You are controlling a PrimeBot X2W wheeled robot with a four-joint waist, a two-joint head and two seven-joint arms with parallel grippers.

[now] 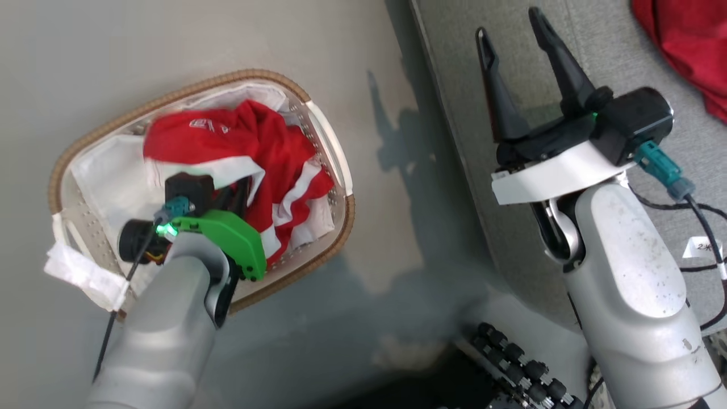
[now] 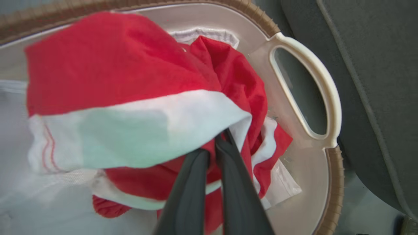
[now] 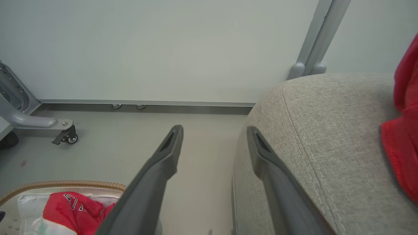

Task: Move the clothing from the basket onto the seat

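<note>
The head view takes in both arms. The left gripper (image 1: 238, 196) is down in the basket (image 1: 199, 85), which stands on the floor (image 1: 170, 34) beside the seat (image 1: 619, 51). The right gripper (image 1: 507, 25) hangs over the seat's edge, well apart from the basket. Cloth hides the left fingertips in that view.

The left wrist view shows them: the two fingers (image 2: 192, 182) are pressed close together, pinching a fold of the clothing (image 2: 114, 65), with a white band draped over their tips.

The right wrist view shows the right gripper's fingers (image 3: 163, 163) spread wide with nothing between them. One is over the floor and the other is in front of the seat's rounded corner, with a pale wall (image 3: 163, 49) beyond.

The clothing is a crumpled bright red heap with broad white stripes, lying in the basket on the white liner (image 1: 108, 170). White lettering shows on its upper fold in the head view. In the left wrist view its left part shows red stitching. A second red garment (image 1: 687, 40) lies on the seat at the far right, apart from the right gripper.
</note>
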